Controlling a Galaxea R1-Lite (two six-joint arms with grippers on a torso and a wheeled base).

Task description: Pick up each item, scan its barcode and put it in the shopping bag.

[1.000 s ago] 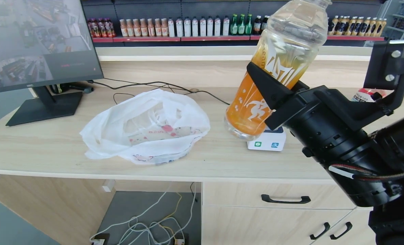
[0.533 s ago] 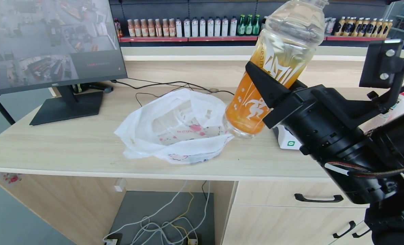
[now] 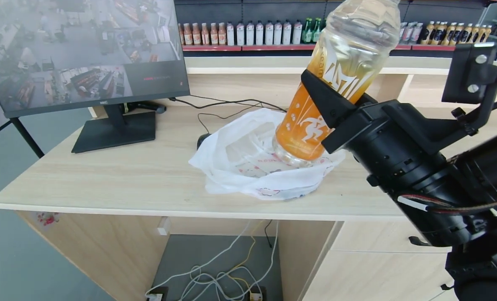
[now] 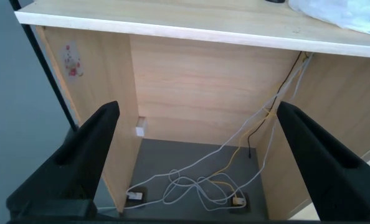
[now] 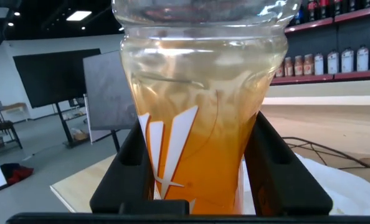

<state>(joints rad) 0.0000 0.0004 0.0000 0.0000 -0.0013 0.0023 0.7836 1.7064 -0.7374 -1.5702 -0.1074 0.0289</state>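
Clear, glossy plastic drink bottle [image 3: 349,50] with smooth orange print. Thin, crinkled, half-translucent white plastic shopping bag [image 3: 240,161]. Matt, pale wood-grain worktop [image 3: 106,179]. Matt black plastic right hand [image 5: 200,163].

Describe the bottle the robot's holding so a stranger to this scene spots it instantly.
On the wooden counter, right of the monitor, lies a white shopping bag. Over it the right gripper holds a tilted bottle. Its orange label with a white running figure sets it apart from the shelved bottles behind.
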